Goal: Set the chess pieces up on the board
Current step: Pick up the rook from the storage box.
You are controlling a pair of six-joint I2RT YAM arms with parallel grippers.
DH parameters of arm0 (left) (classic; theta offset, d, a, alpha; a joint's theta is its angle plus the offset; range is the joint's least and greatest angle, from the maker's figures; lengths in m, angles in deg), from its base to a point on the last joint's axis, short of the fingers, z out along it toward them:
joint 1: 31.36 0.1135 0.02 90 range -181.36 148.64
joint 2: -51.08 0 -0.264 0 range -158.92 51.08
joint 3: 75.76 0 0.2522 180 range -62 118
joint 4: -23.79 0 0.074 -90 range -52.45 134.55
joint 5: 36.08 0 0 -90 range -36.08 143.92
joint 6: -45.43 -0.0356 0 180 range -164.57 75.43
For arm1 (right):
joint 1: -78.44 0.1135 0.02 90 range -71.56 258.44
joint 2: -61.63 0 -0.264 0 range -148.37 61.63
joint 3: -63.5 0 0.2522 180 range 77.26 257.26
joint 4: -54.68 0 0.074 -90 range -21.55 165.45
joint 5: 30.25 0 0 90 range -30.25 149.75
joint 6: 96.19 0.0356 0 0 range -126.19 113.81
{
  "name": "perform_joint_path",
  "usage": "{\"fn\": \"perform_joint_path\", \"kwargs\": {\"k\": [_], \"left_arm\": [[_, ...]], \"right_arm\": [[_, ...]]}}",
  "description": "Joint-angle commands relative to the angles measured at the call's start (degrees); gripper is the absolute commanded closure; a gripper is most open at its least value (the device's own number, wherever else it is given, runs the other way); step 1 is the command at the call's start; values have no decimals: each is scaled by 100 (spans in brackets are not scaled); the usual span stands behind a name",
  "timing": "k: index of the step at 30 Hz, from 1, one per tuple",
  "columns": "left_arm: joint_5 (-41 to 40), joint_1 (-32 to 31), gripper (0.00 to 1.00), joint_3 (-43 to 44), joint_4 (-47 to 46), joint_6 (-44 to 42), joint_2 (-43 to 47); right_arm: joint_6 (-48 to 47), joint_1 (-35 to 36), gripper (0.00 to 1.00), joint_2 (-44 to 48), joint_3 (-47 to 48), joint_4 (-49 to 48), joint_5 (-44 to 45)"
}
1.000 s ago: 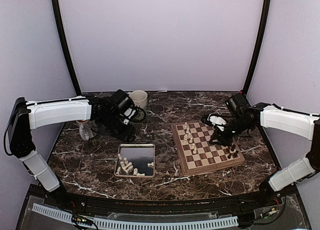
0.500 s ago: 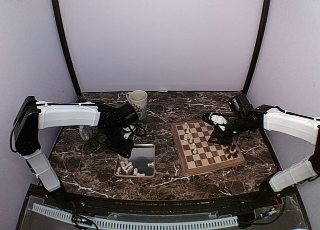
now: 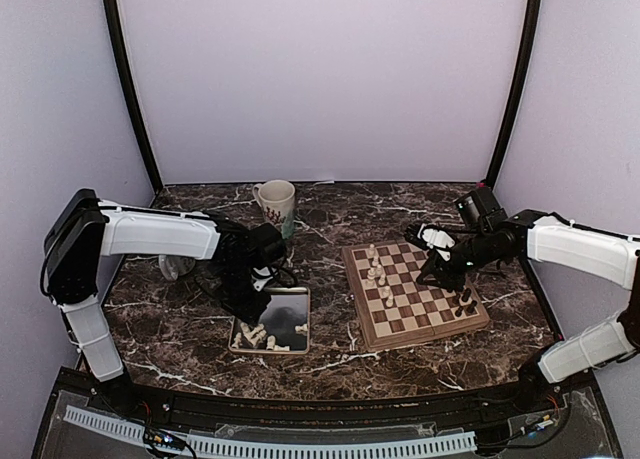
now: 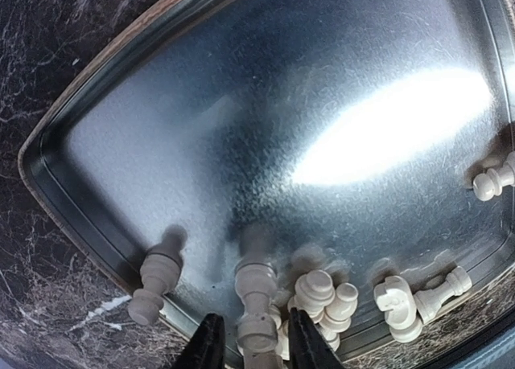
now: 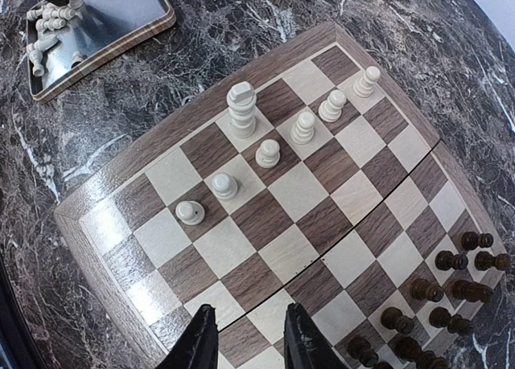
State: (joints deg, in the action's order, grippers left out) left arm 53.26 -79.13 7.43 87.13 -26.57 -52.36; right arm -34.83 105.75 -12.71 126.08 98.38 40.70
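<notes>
1. The left pincer (image 4: 256, 349) is set narrow around one cream chess piece (image 4: 256, 293), with a finger on each side. Whether the piece is already gripped cannot be told.
2. The piece's long axis is seen running straight away from the fingertips, so it is crossed squarely by the jaws.
3. Other cream pieces (image 4: 326, 293) are crowded just beside it on the right, and a lone cream piece (image 4: 157, 276) lies apart on the left. A nudge to the crowded ones on lifting is judged likely.
4. All of these are gathered along one wall of the silver tray (image 4: 241, 104), which is set on the desk (image 3: 340, 219) left of the board (image 3: 420, 299).
5. The right pincer (image 5: 248, 341) is held slightly apart and empty over the board, well apart from the tray. The left arm is therefore judged the nearer.
6. A row of cream pieces (image 5: 268, 153) is stood on the board, with dark pieces (image 5: 451, 289) at its other side.
7. A mug (image 3: 277, 197) is stood behind the tray, out of the way.
</notes>
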Motion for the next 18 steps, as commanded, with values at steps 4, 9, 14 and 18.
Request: {"fn": "perform_joint_path", "kwargs": {"k": [4, 9, 14, 18], "left_arm": [[-249, -22, 77, 236, 20, -106, -45], [-311, -22, 84, 386, -87, -182, -84], [-277, -22, 88, 541, -14, -249, -197], [-285, -22, 87, 505, -10, -251, -199]], "right_arm": [[-18, -33, 71, -26, -45, -102, 37], [-20, -33, 71, -64, -43, -102, 55], [-27, -33, 71, -73, -53, -85, 92], [-22, -33, 71, -54, -65, -87, 103]]}}
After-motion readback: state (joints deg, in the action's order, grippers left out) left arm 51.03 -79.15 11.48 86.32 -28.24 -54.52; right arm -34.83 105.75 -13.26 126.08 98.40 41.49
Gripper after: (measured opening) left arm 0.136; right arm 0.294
